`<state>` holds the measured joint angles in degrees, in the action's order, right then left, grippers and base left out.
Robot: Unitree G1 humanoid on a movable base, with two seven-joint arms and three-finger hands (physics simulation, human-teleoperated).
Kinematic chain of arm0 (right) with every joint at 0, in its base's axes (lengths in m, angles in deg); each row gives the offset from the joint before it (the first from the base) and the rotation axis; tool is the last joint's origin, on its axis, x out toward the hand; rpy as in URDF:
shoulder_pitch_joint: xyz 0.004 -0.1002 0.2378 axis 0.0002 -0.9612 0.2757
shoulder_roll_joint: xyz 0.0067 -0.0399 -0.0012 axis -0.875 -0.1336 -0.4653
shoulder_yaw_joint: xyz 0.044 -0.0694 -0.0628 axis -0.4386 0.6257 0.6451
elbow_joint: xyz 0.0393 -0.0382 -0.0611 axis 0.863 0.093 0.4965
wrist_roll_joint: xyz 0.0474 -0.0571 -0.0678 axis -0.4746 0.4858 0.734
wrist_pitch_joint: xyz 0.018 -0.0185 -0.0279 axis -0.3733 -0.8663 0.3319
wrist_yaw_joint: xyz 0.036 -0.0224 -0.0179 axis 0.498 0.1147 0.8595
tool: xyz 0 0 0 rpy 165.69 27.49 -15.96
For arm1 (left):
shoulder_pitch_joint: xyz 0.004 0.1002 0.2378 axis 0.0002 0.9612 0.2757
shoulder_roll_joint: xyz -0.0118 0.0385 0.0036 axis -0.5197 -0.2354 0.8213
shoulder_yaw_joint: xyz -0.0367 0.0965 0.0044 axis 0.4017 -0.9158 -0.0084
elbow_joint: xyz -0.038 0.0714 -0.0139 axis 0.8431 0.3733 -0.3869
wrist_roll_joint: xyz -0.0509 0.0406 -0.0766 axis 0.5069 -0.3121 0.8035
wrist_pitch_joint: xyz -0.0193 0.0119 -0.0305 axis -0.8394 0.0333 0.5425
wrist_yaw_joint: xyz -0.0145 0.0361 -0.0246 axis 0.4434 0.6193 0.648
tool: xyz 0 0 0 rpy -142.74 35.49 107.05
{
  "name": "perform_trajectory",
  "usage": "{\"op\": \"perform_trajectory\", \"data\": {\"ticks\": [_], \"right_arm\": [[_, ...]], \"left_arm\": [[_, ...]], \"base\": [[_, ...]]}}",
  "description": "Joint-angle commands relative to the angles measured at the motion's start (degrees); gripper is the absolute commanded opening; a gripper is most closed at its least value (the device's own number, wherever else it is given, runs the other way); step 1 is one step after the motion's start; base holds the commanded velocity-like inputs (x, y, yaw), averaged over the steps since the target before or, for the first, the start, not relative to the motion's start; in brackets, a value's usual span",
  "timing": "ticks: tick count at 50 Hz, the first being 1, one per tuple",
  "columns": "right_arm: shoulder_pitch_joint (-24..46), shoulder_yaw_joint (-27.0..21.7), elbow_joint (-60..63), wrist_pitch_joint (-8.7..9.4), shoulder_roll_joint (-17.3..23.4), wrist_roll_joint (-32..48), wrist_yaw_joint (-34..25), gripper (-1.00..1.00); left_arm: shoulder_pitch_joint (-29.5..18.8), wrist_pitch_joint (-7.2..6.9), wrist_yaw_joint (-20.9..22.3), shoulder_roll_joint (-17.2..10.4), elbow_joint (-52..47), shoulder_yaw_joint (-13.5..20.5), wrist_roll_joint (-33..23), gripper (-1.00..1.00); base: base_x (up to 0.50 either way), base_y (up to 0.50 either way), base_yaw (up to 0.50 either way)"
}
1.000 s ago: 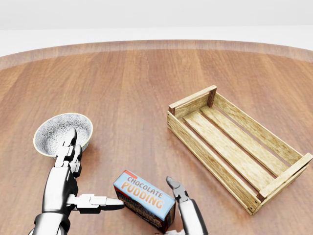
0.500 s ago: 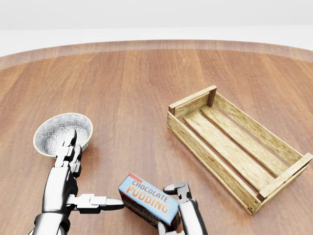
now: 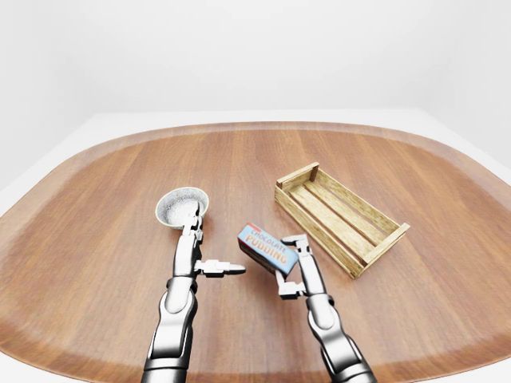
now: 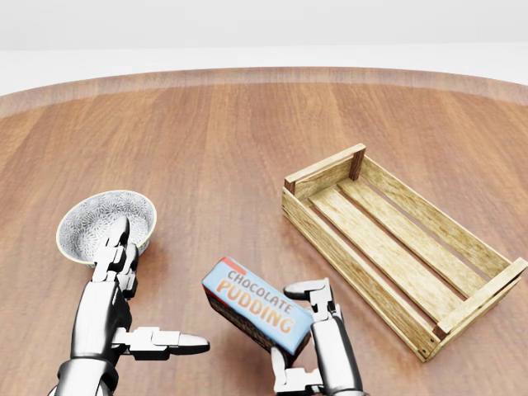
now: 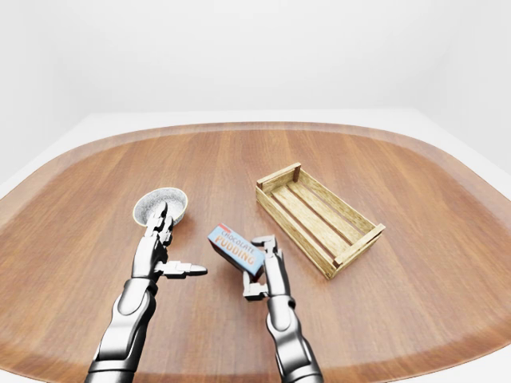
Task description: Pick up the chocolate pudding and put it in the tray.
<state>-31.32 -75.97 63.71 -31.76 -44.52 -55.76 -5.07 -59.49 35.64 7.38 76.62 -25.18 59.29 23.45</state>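
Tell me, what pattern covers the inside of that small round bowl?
A fine grey-and-white speckled, lacy pattern lines the small round bowl, with a cream rim; the head view shows it best.

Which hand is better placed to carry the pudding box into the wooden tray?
Right. The right hand already grips the blue chocolate pudding box and is nearer the slatted wooden tray. The left hand is open, beside the patterned white bowl.

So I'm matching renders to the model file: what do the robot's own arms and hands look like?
Both arms are glossy silver-grey metal, built from rounded segments with darker joint gaps. The left hand and right hand each have a thumb and several slim, jointed fingers ending in tapered tips. No cables, sleeves or markings show.
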Motion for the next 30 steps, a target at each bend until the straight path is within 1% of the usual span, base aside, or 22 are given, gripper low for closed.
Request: {"op": "perform_trajectory", "data": {"ticks": [1, 3, 4, 6, 16, 19, 21, 26, 28, 30], "right_arm": [[-0.3, 0.0, 4.3, 0.00, 0.8, -0.6, 1.6, -1.00], [-1.2, 0.2, 8.7, 0.00, 0.6, -0.9, 0.2, -1.00], [-0.4, 0.0, 5.6, 0.00, 0.8, -0.7, 1.2, -1.00], [-1.3, 0.3, 10.6, 0.00, 0.5, -1.0, -0.4, -1.00], [-0.3, 0.5, 12.0, 0.00, 0.6, -1.6, -1.5, -1.00], [0.5, 0.2, 12.6, 0.00, 0.6, -1.8, -2.0, -1.00], [1.1, -0.1, 13.5, 0.00, 0.5, -2.0, -2.4, -1.00], [3.6, -0.8, 14.6, 0.00, 0.2, -2.8, -3.6, -1.00], [4.9, -1.4, 11.9, 0.00, 0.2, -3.3, -3.3, -1.00], [5.9, -1.7, 15.5, 0.00, -0.2, -3.9, -4.6, -1.00]], "left_arm": [[-0.1, -0.05, 0.1, 0.0, 0.2, 0.1, 0.1, 1.00], [-0.1, 0.09, 0.1, 0.0, 0.3, 0.1, 0.0, 1.00], [-0.1, 0.17, 0.1, 0.0, 0.4, 0.1, 0.0, 1.00], [-0.1, 0.28, 0.1, 0.0, 0.6, 0.1, 0.0, 1.00], [-0.3, -0.39, 0.0, 0.0, 0.2, 0.1, 0.1, 1.00], [-0.3, -0.62, -0.1, 0.0, 0.1, 0.1, 0.2, 1.00], [-0.4, -0.40, -0.1, 0.0, 0.4, 0.2, 0.2, 1.00], [-0.4, -0.39, -0.1, 0.0, 0.5, 0.2, 0.3, 1.00], [-0.5, -0.36, -0.1, 0.0, 0.6, 0.2, 0.3, 1.00], [-0.5, -0.29, -0.1, -0.1, 0.7, 0.2, 0.3, 1.00]], "base": [[0.00, 0.00, 0.00], [0.00, 0.00, 0.00], [0.00, 0.00, 0.00], [0.00, 0.00, 0.00], [0.00, 0.00, 0.00], [0.00, 0.00, 0.00], [0.00, 0.00, 0.00], [0.00, 0.00, 0.00], [0.00, 0.00, 0.00], [0.00, 0.00, 0.00]]}}
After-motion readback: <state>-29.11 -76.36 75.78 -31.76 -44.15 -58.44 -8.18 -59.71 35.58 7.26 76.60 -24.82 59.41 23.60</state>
